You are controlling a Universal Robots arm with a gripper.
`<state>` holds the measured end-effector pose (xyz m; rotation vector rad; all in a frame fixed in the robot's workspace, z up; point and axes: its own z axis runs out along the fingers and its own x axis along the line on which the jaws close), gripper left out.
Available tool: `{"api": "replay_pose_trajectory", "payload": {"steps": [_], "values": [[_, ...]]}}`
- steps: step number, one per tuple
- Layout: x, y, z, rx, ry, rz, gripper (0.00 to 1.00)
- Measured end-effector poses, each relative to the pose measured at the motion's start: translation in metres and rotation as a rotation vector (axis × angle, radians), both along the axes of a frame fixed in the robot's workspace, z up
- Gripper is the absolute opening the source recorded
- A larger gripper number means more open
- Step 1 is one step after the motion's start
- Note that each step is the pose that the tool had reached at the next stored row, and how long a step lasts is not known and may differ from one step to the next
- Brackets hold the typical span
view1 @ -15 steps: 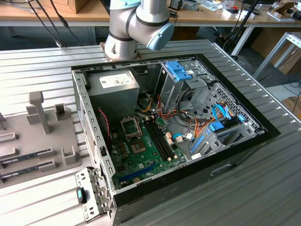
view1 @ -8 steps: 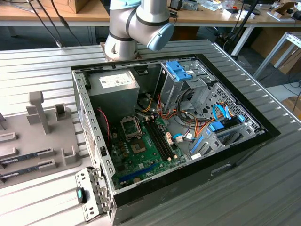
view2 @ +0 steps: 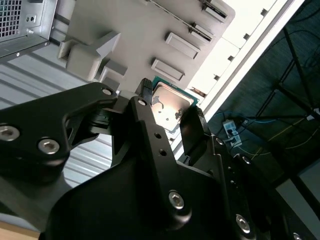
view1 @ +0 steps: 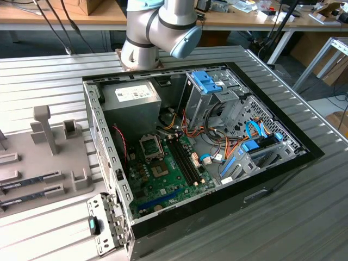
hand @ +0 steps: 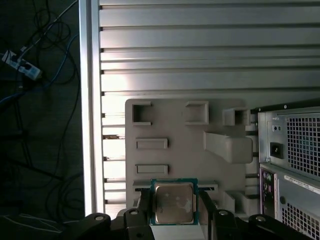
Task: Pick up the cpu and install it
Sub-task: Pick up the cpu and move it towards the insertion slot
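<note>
Between the gripper's (hand: 174, 205) two black fingers (hand: 145, 210) sits the cpu (hand: 173, 201), silver lid facing the camera. The fingers are closed just far enough to pinch two opposite edges. Behind it lies the grey tray (hand: 170, 125), and the chip looks to hang clear above it rather than rest in a pocket. Carrying it well, I'd say, means keeping it flat, the squeeze on the rim alone, and no twist in the wrist, since a chip held by so little could slip or tilt.

The first wrist view looks square onto the lid, good for judging how centred it sits. The second wrist view looks along the fingers and lets you check that both touch. The exterior view gives the wider room: arm (view1: 157, 27) at twelve o'clock, tray at nine, the open case (view1: 234, 206) in the middle, its socket (view1: 151, 145) near eleven o'clock on the board (view1: 163, 179).
</note>
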<state>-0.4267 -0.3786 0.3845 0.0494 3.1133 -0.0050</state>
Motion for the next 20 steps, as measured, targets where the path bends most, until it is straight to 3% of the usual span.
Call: {"api": "replay_pose_trajectory", "payload": {"steps": [13,20], "values": [[0.0163,-0.0002,-0.0001,-0.0001,0.0010,0.000,0.47],[0.0296,-0.0003,-0.0002,0.0000,0.0020,0.000,0.47]]}}
